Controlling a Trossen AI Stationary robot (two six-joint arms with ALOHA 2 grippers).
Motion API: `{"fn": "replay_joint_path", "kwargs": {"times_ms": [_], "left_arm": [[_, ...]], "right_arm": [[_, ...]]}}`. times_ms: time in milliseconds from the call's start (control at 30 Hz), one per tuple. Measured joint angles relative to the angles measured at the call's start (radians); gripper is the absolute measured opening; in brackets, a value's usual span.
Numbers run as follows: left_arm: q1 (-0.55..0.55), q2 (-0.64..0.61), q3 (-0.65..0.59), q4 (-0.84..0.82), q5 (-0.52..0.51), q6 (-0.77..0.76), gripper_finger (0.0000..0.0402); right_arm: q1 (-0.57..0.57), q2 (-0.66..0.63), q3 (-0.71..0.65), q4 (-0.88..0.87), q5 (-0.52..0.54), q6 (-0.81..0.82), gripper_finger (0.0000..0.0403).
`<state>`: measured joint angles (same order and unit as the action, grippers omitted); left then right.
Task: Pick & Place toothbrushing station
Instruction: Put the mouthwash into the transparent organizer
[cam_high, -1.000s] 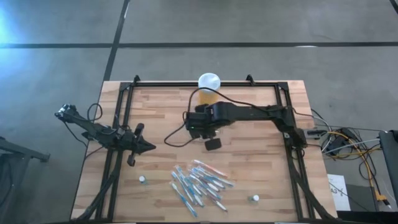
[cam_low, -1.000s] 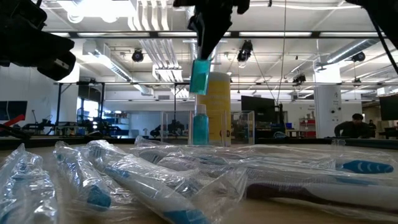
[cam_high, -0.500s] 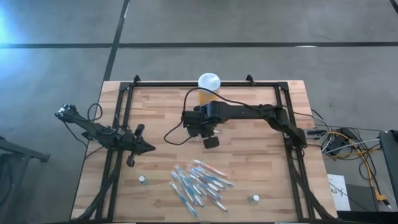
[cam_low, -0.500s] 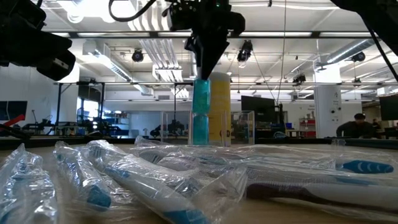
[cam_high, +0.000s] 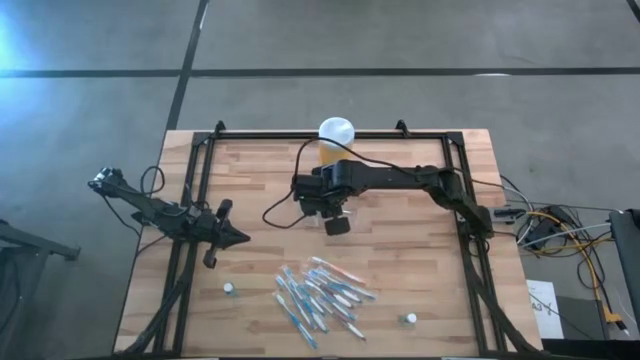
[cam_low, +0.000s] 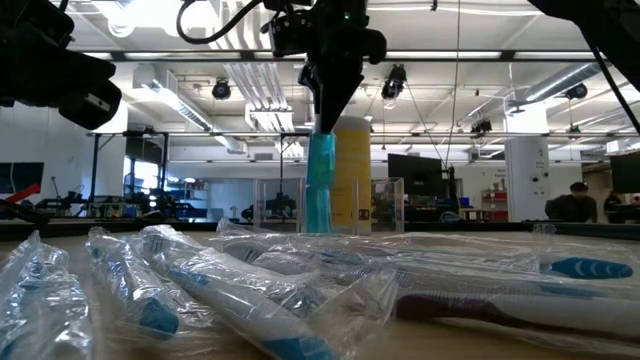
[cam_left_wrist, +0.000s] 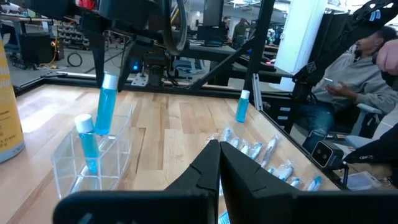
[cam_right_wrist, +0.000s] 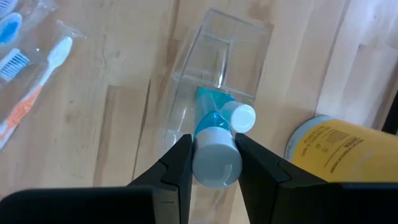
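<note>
My right gripper (cam_high: 325, 207) hangs over the middle of the table, shut on a small blue bottle (cam_low: 320, 180) with a white cap. Below it stands the clear plastic toothbrushing station (cam_right_wrist: 217, 68), also seen in the left wrist view (cam_left_wrist: 93, 165). It rests by its base on the wood, with a second blue bottle (cam_right_wrist: 239, 116) standing in it. The held bottle's lower end dips into the station's top beside that one. My left gripper (cam_high: 243, 238) waits shut and empty at the table's left. My right gripper pinches the blue bottle's white-capped top end (cam_right_wrist: 216, 165) between its two fingers (cam_right_wrist: 180, 165). The fingers come from above, pointing down. The bottle hangs upright below them (cam_left_wrist: 104, 109), its lower end in the station's top, beside the second bottle.
A yellow jar (cam_high: 335, 140) with a white lid stands just behind the station. A heap of wrapped toothbrushes (cam_high: 320, 295) lies toward the near edge. Two more small bottles (cam_high: 229, 289) (cam_high: 409, 319) stand near the front. A person (cam_left_wrist: 348, 81) sits beyond the table.
My right gripper has gone down and a little toward the table's left and far side. It has kept shut on the blue bottle. The bottle has come from above the station's standing bottle down to beside it, staying upright.
</note>
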<state>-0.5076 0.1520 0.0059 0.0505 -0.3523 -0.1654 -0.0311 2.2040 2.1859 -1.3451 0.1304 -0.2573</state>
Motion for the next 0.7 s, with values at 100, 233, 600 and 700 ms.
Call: {"fn": "replay_joint_path", "kwargs": {"times_ms": [100,233,600,700], "left_arm": [[0.0,0.0,0.0,0.0,0.0,0.0,0.0012],[0.0,0.0,0.0,0.0,0.0,0.0,0.0012],[0.0,0.0,0.0,0.0,0.0,0.0,0.0012],[0.0,0.0,0.0,0.0,0.0,0.0,0.0012]], "right_arm": [[0.0,0.0,-0.028,0.026,0.0,0.021,0.009],[0.0,0.0,-0.075,0.046,0.0,0.046,0.009],[-0.005,0.001,-0.18,0.137,-0.003,0.077,0.009],[-0.009,0.001,-0.187,0.159,-0.009,0.101,0.009]]}}
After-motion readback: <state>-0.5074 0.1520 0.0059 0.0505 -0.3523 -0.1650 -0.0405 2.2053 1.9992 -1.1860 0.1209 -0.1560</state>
